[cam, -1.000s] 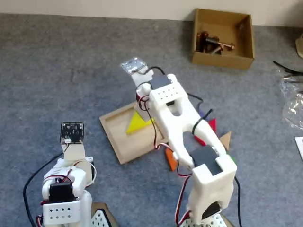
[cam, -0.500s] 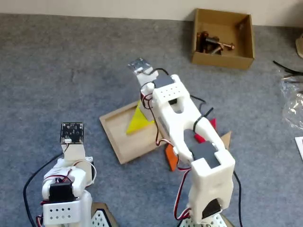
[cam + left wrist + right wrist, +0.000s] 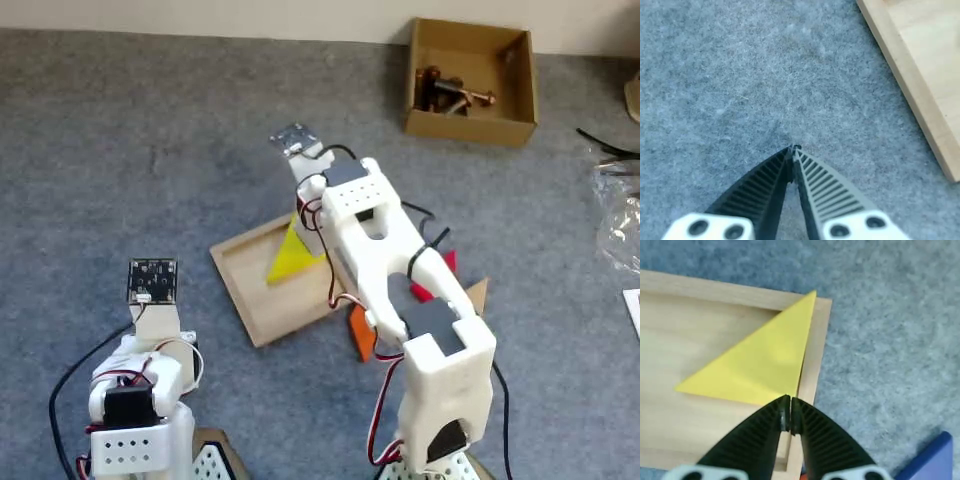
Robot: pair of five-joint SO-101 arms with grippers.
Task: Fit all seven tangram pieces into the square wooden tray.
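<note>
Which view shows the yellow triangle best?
The right wrist view: the yellow triangle lies close and almost whole, one tip over the tray rim. The high view has it small, partly under an arm. The left wrist view looks at carpet and tray edge.

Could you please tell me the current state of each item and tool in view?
left tool: shut, empty, over the carpet beside the tray.
right tool: shut, empty, tips at the yellow triangle's edge.
square wooden tray: holds one piece.
yellow triangle: in the tray, one corner over its rim.
orange piece: outside the tray, on the carpet.
red piece: outside the tray, partly hidden.
blue piece: outside the tray.
cardboard box: open.
</note>
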